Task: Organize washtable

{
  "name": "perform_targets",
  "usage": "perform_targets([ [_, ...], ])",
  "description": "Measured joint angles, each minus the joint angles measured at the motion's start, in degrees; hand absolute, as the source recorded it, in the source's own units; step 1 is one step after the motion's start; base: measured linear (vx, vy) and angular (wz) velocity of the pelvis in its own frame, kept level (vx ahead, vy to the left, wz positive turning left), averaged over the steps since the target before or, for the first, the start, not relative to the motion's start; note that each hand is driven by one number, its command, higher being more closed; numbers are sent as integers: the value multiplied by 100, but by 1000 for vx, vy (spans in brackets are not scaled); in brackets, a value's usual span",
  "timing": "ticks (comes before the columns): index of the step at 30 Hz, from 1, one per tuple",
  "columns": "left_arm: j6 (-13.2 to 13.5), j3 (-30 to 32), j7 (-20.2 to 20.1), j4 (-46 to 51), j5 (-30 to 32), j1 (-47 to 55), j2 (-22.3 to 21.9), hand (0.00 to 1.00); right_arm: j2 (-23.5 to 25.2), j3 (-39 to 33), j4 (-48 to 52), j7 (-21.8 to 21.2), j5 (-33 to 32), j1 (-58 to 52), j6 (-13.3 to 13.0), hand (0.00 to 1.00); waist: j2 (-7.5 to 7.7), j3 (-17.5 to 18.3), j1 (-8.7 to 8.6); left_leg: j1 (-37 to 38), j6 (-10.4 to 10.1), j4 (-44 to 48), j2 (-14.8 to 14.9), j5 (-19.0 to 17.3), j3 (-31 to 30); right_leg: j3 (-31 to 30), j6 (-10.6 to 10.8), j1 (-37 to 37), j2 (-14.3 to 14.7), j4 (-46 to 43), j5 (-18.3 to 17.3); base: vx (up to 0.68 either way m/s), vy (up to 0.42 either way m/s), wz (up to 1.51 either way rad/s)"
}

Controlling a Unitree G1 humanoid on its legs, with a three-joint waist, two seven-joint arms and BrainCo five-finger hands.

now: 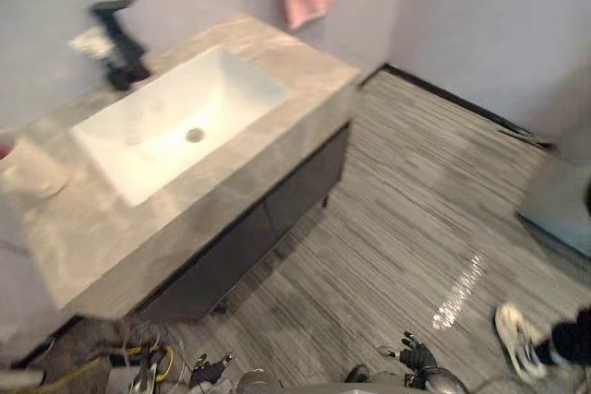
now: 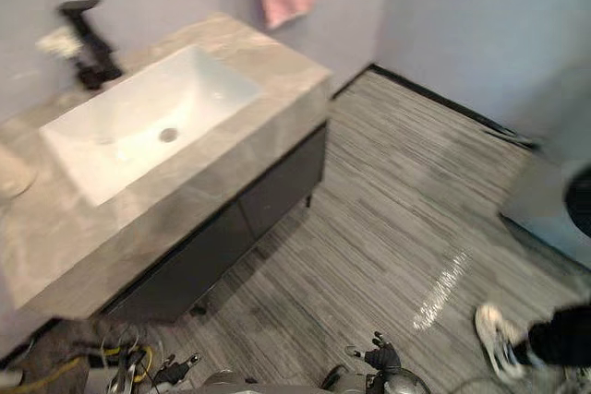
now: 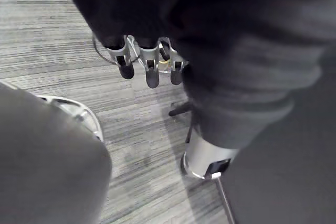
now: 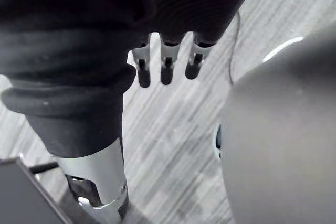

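Along the bottom edge: left hand (image 1: 209,373) and right hand (image 1: 417,355) hang, fingers straight, holding nothing | worktop (image 1: 111,228) upper left | floor (image 1: 416,200) spreads right of its front edge

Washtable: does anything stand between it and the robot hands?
Nothing visible does. The left robot hand and the right robot hand hang open, low over the floor, which runs between them and the washtable. A person's shoe lies off to the right, out of the path.
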State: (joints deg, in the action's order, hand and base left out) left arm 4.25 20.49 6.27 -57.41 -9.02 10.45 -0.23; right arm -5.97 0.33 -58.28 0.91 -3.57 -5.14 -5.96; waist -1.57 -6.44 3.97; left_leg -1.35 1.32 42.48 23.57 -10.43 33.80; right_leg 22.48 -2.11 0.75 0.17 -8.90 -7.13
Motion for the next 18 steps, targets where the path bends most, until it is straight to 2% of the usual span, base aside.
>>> perform_targets([
  [1,6,-3,1,-2,2,36,23,0,0,21,-4,-2,1,-1,-1,0,77,-34,-1,-180,188,263,-37,25,-393,-226,-24,12,52,-14,6,81,-3,-174],
  [3,-5,-71,6,3,34,224,17,0,-70,11,-215,-12,19,109,-13,0,134,-81,17,-506,-435,-21,-1205,-618,-2371,-1272,-53,45,143,-4,104,73,71,-222],
  [4,-1,-123,8,5,66,268,26,0,-94,10,-246,-18,19,119,-15,0,133,-82,16,-553,-533,-195,-1409,-696,-2716,-1539,-36,44,177,11,139,61,123,-253],
  [5,-4,-250,9,5,76,381,51,0,-134,-10,-286,-74,10,130,-32,0,119,-89,3,-682,-559,-513,-1748,-748,-3380,-2148,12,64,308,11,194,60,148,-266],
  [6,-3,-267,8,5,98,415,44,0,-168,-63,-335,-128,18,150,-42,0,91,-93,13,-827,-571,-796,-2001,-742,-4153,-2729,115,134,464,16,213,28,172,-275],
  [7,-2,-281,6,6,131,415,40,0,-179,-118,-348,-132,20,149,-41,0,65,-79,18,-859,-598,-960,-2089,-727,-4570,-2971,106,178,546,5,205,-3,217,-288],
  [8,3,-317,3,2,145,405,29,0,-196,-212,-365,-132,22,143,-42,0,-3,-69,16,-906,-636,-1326,-2126,-696,-5315,-3458,124,272,742,-46,225,10,334,-289],
  [9,3,-297,4,-21,191,391,97,0,-110,-340,-350,-128,22,102,-47,0,-34,-20,13,-788,-528,-1287,-2140,-826,-5240,-3881,146,370,771,-100,237,41,352,-262],
  [10,5,-292,13,-42,213,364,173,0,-52,-423,-303,-129,23,76,-57,0,79,14,-65,-782,-520,-1338,-2140,-872,-5027,-4078,173,430,740,-69,256,53,309,-210],
  [11,30,-273,25,-34,317,208,257,0,35,-576,-216,-173,92,7,-94,0,227,34,-152,-828,-420,-1329,-2113,-929,-4609,-4432,300,533,679,43,345,13,252,-185],
  [12,73,-257,25,24,449,88,267,0,81,-657,-93,-226,153,-105,-84,0,269,22,-145,-868,-281,-1200,-2030,-1005,-4068,-4704,300,658,663,150,390,-43,333,-203],
  [13,84,-243,20,47,539,67,263,0,94,-652,-14,-240,174,-131,-83,0,264,20,-132,-871,-191,-1137,-1945,-1057,-3782,-4702,220,725,641,212,425,-85,417,-244],
  [14,103,-246,29,3,657,52,272,0,135,-654,144,-238,186,-150,-90,0,253,22,-124,-861,-74,-1104,-1783,-1119,-3088,-4433,70,973,479,174,530,-88,353,-218],
  [15,113,-242,29,-1,687,54,273,0,194,-650,165,-240,186,-83,-93,0,262,25,-83,-836,-55,-1116,-1710,-1128,-2702,-4146,108,1161,403,-35,577,-65,326,-286],
  [16,118,-267,30,-10,750,35,276,0,305,-661,175,-246,157,-68,-94,0,262,18,-14,-685,-43,-1250,-1647,-1126,-2042,-3058,166,1543,131,-544,541,-50,337,-281],
  [17,106,-407,21,-84,762,11,304,0,278,-678,254,-293,143,-74,-116,0,203,-15,-87,-303,82,-1586,-1658,-1058,-1398,-1459,-43,1537,-331,-1263,382,-37,268,-237],
  [18,104,-416,20,-104,764,7,303,0,277,-682,261,-305,147,-78,-121,0,183,-16,-109,-224,92,-1652,-1658,-1053,-1285,-1213,-101,1503,-406,-1410,310,-20,221,-177],
])
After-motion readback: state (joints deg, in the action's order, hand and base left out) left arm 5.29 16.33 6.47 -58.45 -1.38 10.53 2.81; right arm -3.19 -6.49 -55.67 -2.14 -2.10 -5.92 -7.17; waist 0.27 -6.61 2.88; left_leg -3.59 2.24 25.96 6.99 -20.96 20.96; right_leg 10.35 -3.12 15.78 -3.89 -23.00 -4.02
